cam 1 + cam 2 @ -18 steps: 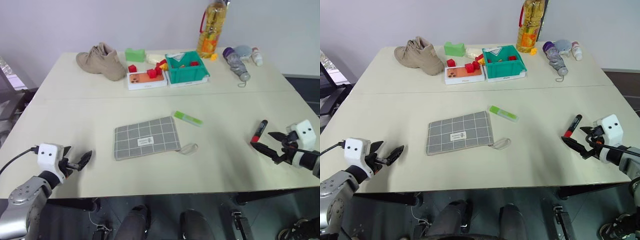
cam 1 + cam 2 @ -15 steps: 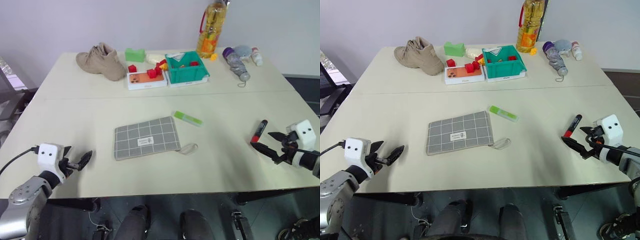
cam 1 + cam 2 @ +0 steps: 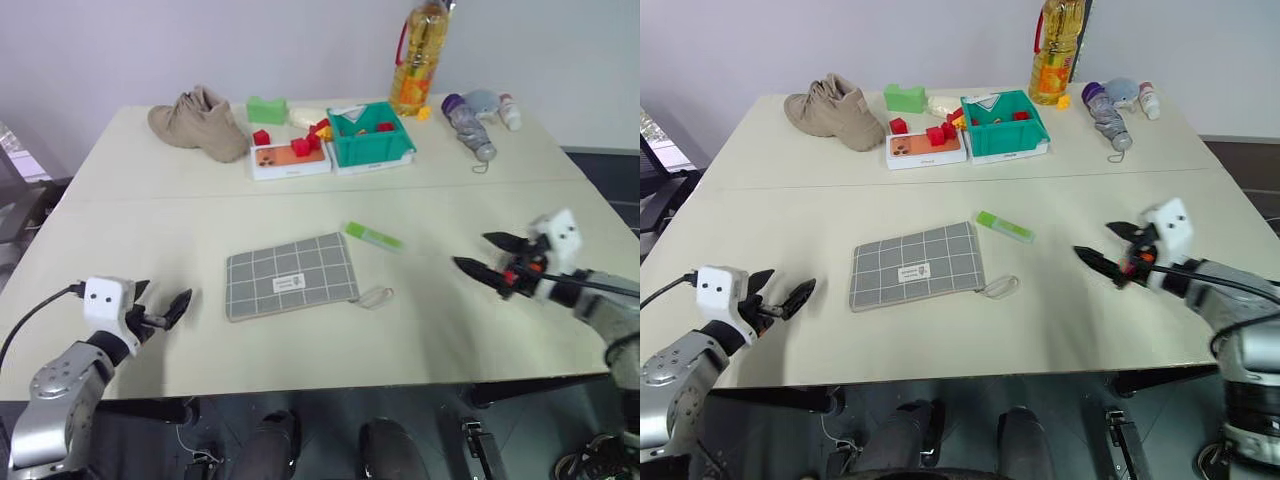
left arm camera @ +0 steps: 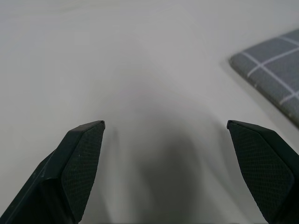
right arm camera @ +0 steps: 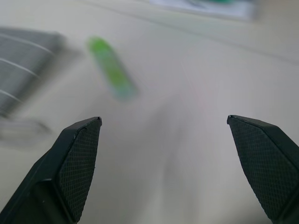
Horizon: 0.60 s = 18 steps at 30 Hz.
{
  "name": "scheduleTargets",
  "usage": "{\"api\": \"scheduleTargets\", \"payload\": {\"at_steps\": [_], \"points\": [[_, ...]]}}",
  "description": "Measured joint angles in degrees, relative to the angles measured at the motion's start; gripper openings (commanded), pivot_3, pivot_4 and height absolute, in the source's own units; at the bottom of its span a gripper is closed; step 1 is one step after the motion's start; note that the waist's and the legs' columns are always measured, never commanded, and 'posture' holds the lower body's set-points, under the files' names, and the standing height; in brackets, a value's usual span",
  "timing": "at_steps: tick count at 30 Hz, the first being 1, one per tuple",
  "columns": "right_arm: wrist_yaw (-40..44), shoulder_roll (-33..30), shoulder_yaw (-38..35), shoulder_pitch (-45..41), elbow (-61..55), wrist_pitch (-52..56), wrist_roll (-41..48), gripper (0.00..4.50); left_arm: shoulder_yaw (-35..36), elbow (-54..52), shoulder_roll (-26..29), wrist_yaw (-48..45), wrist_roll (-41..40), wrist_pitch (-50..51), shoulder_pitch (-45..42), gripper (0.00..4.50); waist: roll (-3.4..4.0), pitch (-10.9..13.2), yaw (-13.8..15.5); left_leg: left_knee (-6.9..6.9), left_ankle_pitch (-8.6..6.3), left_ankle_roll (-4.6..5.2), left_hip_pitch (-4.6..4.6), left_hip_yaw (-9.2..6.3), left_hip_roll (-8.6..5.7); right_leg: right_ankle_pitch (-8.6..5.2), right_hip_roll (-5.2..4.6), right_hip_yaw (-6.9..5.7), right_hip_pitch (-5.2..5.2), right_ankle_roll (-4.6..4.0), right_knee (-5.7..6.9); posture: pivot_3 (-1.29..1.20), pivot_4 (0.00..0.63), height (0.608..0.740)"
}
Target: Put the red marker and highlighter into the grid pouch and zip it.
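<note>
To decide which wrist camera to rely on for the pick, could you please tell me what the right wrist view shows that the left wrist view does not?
Right wrist view: the highlighter lying on the table ahead of the open right end effector. Left wrist view: the open left end effector, nothing between its fingers. Shared: the grid pouch off to one side, and the table.
</note>
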Motion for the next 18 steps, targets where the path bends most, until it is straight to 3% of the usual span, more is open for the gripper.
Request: {"api": "scheduleTargets", "payload": {"at_steps": [2, 7, 8, 9, 10, 18], "points": [[-0.7, 2.4, 3.2, -2.2, -1.6, 0.3, 0.5, 3.77, -0.9, 0.0, -0.7, 0.2, 0.3, -0.7, 0.0, 4.50, 0.00, 0.0, 0.1, 0.00, 0.00, 0.00, -0.01, 0.00, -0.01, 0.00, 0.00, 0.00, -0.02, 0.00, 0.00, 0.00, 0.150, 0.739], [-5.8, 10.3, 13.9, -8.2, -4.2, 1.8, -2.0, 1.27, -1.9, 0.2, -1.5, 0.9, 1.2, -1.2, -0.1, 4.50, -0.03, 0.0, 0.2, 0.01, 0.00, -0.01, -0.02, -0.03, -0.04, 0.00, -0.01, -0.01, -0.02, 0.00, 0.00, 0.00, 0.150, 0.739], [-6.1, 10.7, 14.8, -8.3, -4.2, 1.8, -2.3, 1.05, -1.9, 0.2, -1.5, 0.9, 1.2, -1.3, -0.1, 4.50, -0.03, 0.0, 0.2, 0.01, 0.00, -0.01, -0.02, -0.03, -0.05, 0.00, -0.01, -0.01, -0.02, 0.00, 0.00, 0.00, 0.150, 0.739], [-7.5, 12.6, 17.5, -8.8, -4.0, 1.8, -4.0, 0.29, -2.2, 0.2, -1.5, 0.9, 1.5, -1.5, 0.0, 4.50, -0.03, 0.0, 0.2, 0.01, 0.00, -0.01, -0.02, -0.03, -0.06, 0.00, -0.01, -0.01, -0.03, 0.00, 0.01, 0.00, 0.150, 0.739], [-8.5, 14.1, 19.0, -9.4, -3.5, 1.9, -4.9, 0.01, -2.3, 0.3, -1.5, 0.8, 1.5, -1.7, 0.0, 4.50, -0.03, 0.0, 0.1, 0.00, 0.01, -0.01, -0.02, -0.03, -0.06, 0.00, -0.01, -0.01, -0.04, 0.00, 0.01, 0.00, 0.150, 0.739], [-17.4, 22.7, 27.3, -14.0, 6.5, 2.9, -13.8, 0.01, -3.4, 0.6, -0.1, -0.5, 2.6, -2.7, 0.2, 4.50, -0.05, 0.0, -0.1, -0.02, 0.04, -0.06, 0.00, -0.04, -0.06, 0.01, 0.02, -0.01, -0.12, 0.00, 0.09, 0.00, 0.150, 0.739]]}}
